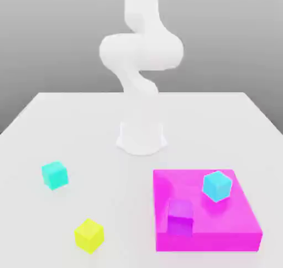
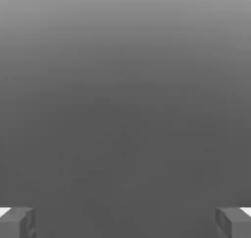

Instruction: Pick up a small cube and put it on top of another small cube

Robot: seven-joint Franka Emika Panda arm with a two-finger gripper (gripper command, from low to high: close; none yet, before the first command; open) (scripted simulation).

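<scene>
The small cube (image 1: 54, 174), plain turquoise, rests on the white table (image 1: 83, 123) at the exterior view's left. A yellow cube (image 1: 89, 235) of about the same size sits nearer the front, a little to its right. The white arm (image 1: 141, 51) rises from its base (image 1: 141, 138) at the table's middle and runs up past the picture's edge. In the hand view my gripper (image 2: 125, 223) is open, its grey fingertips (image 2: 17, 222) far apart with nothing between them, facing plain grey background.
A flat magenta platform (image 1: 221, 228) lies at the exterior view's front right. On it stand a sky-cyan cube (image 1: 216, 185) and a purple cube (image 1: 181, 217). Bare table separates the two loose cubes from the platform.
</scene>
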